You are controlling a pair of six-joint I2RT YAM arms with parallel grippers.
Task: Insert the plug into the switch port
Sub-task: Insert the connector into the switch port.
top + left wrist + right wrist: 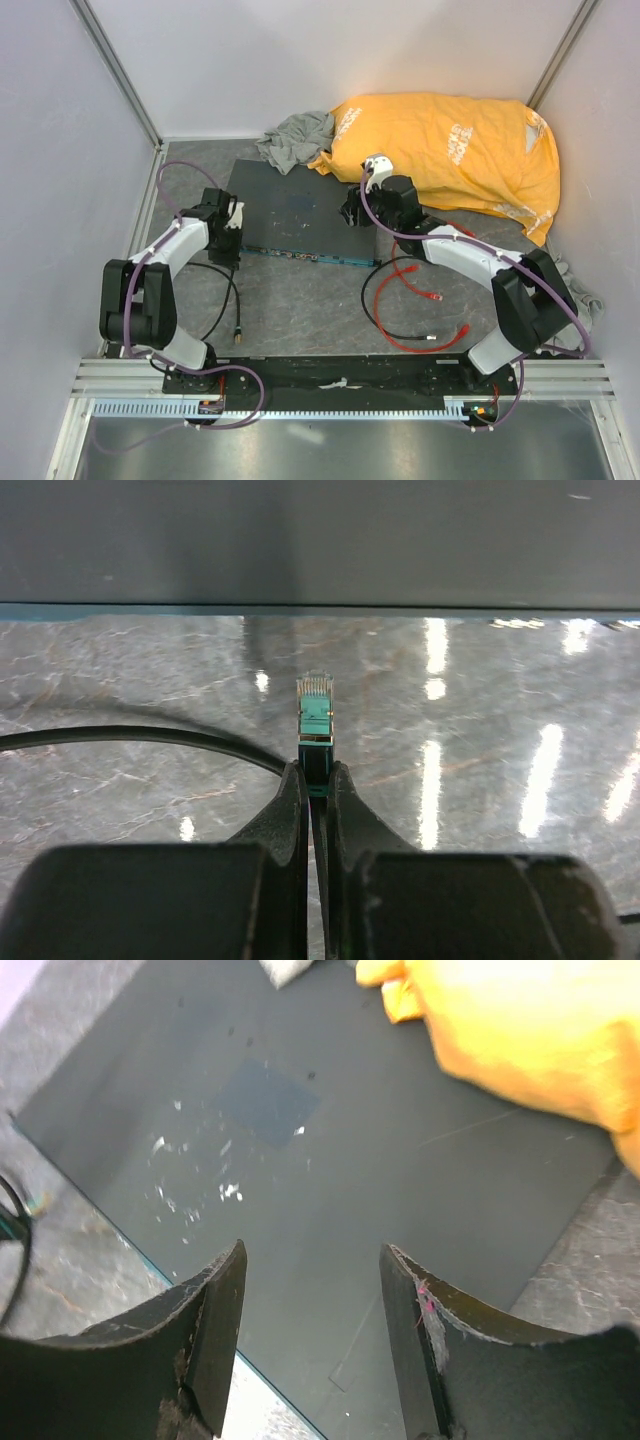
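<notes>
One small clear-tipped plug (316,715) with a teal body is pinched tightly between the closed jaws of the left gripper (317,777). A thin black cable (120,732), not a red one, is seen running from it. The plug is pointed tip-first at the thin blue-green front edge (300,610) of the flat dark grey rectangular box (300,205) but is kept apart from it, near the box's left end, over the grey marbled table (100,670).

No switch port can be made out ahead of the plug in the left wrist view. The plug is therefore probably best shifted along the edge until a socket faces it, levelled with the strip, and pushed straight in without twisting. The right gripper (310,1290) is spread wide and empty over the box top, and the box could be steadied by it against sliding.

Two grippers, one box, one held plug and one crumpled grey cloth (295,135) are counted. Further right, two thin red cables (430,296) with three loose connectors and one orange bag (450,150) are counted.
</notes>
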